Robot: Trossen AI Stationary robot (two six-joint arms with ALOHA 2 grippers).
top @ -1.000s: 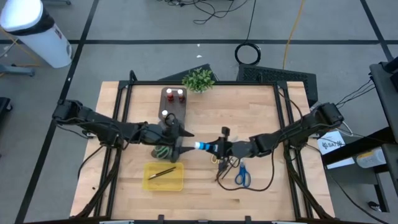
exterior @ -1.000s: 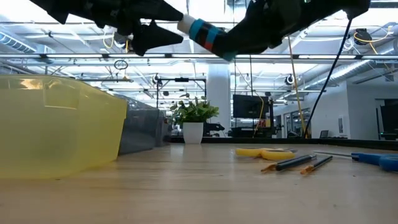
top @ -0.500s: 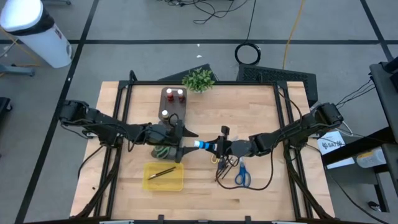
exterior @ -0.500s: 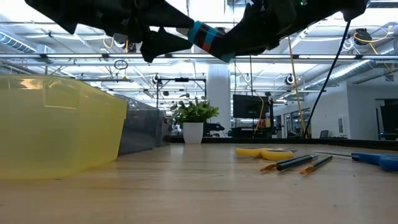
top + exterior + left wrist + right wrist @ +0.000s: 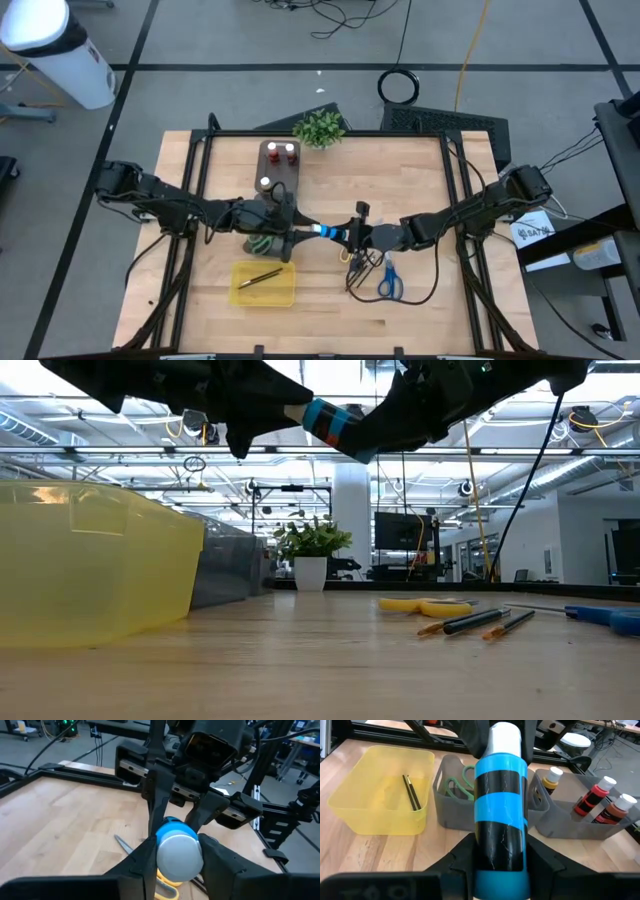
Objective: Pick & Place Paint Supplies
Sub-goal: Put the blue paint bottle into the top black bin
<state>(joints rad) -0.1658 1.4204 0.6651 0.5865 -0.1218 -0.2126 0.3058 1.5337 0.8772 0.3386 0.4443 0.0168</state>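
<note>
Both arms meet above the middle of the table (image 5: 420, 170), well in from every edge. Bare wood lies open toward the far right corner and along the near edge; the left half is more crowded, with the yellow tray (image 5: 263, 283) near the front and the grey organiser (image 5: 268, 150) behind it.

The right gripper (image 5: 345, 236) is clamped on the body of a bottle (image 5: 322, 232) banded blue and black, held tilted in the air with its white cap pointing at the left arm. The left gripper (image 5: 296, 232) has its fingers (image 5: 145, 857) on either side of that white cap (image 5: 179, 851), closed on it. In the low view the bottle (image 5: 325, 417) hangs well clear of the tabletop.

Below and right of the handover point lie yellow scissors (image 5: 428, 604), two brushes (image 5: 480, 622) and blue scissors (image 5: 389, 281), all on the wood. Two brushes lie in the yellow tray. Green scissors (image 5: 461, 782) stand in the organiser's near compartment; three paint bottles (image 5: 606, 799) sit in the farther ones.

A small potted plant (image 5: 319, 128) stands at the far edge. The floor around shows cables and a white cylinder (image 5: 58, 52); the low view opens onto a large hall with monitors.
</note>
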